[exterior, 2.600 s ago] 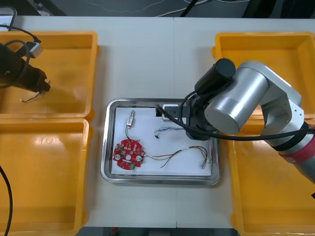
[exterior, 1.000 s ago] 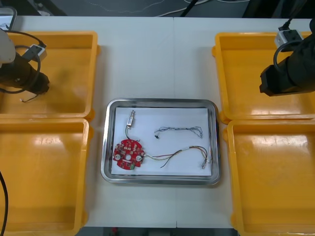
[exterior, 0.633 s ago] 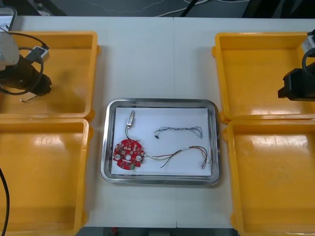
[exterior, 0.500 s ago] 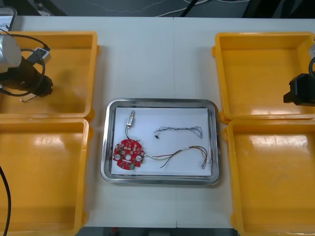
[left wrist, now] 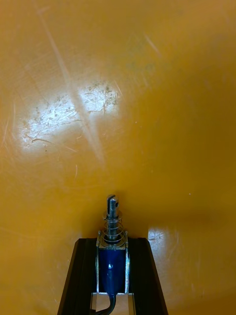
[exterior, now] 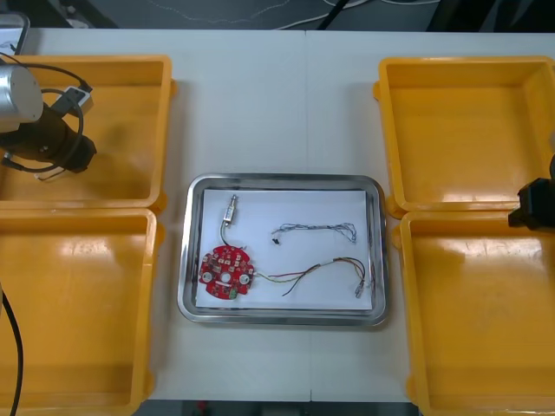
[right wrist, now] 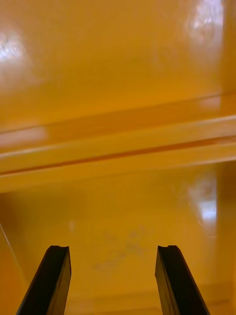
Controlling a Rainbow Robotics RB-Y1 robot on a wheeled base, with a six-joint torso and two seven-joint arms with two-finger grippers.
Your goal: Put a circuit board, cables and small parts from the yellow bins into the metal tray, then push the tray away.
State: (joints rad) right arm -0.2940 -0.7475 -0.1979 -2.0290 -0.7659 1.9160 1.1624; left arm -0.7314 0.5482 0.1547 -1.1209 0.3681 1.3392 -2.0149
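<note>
From above, the left arm reaches in from the left side, bent over the far left bin (exterior: 113, 104). The left gripper (exterior: 80, 158) hangs low over that bin's floor and points almost straight down. The right arm is pulled out to the right side. The right gripper (exterior: 533, 206) peeks in at the edge, over the spot where the far right bin (exterior: 460, 121) meets the near right bin (exterior: 477, 321). The near left bin (exterior: 78, 303) sits in front of the far left one.

The tray (exterior: 282, 316) lies in the middle, between the bins, and is white inside. In it are a round red circuit board (exterior: 227, 270), a small metal part (exterior: 231, 211) just behind the board, a blue and white cable (exterior: 314, 230), and a red and yellow cable (exterior: 325, 270) that runs from the board toward the tray's right side.

From the right wrist, the right gripper (right wrist: 113, 251) has its fingers (right wrist: 56, 275) wide apart with nothing between them. Under them is a bin floor, and past the tips two bin rims (right wrist: 118, 147) run side by side.

From the left wrist, the left gripper (left wrist: 112, 241) squeezes a blue metal part (left wrist: 112, 221). Its spring and pin stick out past the fingertips, over the scratched bin floor
</note>
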